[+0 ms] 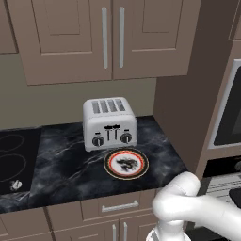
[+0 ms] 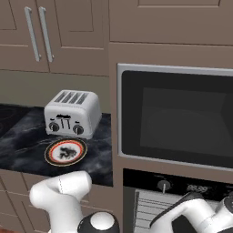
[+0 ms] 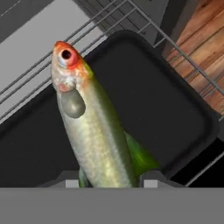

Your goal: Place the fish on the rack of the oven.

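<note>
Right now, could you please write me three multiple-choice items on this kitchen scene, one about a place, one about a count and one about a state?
1. Where does the plate sit?
A. on the counter in front of the toaster
B. on top of the toaster
C. on the cooktop

2. How many slots does the toaster have on top?
A. two
B. four
C. six

3. What is the state of the pincer?
A. open and empty
B. shut on the plate
C. shut on the fish

Answers:
1. A: in both base views the plate lies on the dark marble counter just before the toaster.
2. B: four slots show side by side on top.
3. C: in the hand view the fish rises from between the fingertips, over the rack and a dark tray.
</note>
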Motion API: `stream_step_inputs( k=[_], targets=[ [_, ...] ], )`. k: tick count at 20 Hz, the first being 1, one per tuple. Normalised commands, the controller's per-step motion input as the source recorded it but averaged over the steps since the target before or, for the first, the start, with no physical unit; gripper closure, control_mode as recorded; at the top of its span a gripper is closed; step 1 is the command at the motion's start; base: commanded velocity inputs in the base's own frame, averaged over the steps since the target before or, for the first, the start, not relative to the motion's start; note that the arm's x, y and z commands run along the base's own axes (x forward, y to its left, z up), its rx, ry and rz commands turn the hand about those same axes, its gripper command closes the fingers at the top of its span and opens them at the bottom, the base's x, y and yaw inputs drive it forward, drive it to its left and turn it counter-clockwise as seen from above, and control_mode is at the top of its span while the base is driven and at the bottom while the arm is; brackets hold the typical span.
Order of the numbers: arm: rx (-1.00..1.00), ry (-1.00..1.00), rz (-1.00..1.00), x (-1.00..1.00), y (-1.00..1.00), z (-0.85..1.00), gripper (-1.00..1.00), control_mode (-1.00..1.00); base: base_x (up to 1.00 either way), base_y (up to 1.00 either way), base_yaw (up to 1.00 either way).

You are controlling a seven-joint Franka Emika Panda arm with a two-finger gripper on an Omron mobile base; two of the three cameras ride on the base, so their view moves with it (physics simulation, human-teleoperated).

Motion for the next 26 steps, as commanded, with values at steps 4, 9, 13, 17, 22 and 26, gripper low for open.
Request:
stream_step_inputs(
  k=[4, 9, 13, 17, 22, 26],
  targets=[
    [0.00, 0.02, 0.10, 0.00, 0.05, -0.65, 1.00, -1.00, 0.00, 0.00, 0.00],
    [0.00, 0.00, 0.08, 0.00, 0.14, -0.49, 1.00, -1.00, 0.00, 0.00, 0.00],
    [-0.02, 0.09, 0.05, 0.08, 0.17, -0.30, 1.00, -1.00, 0.00, 0.00, 0.00],
    [-0.02, 0.01, 0.05, 0.01, 0.18, -0.33, 1.00, -1.00, 0.00, 0.00, 0.00],
    [0.00, 0.00, 0.05, 0.03, 0.14, -0.37, 1.00, -1.00, 0.00, 0.00, 0.00],
    [0.00, 0.00, 0.04, 0.08, 0.00, -0.04, 1.00, -1.00, 0.00, 0.00, 0.00]
  ],
)
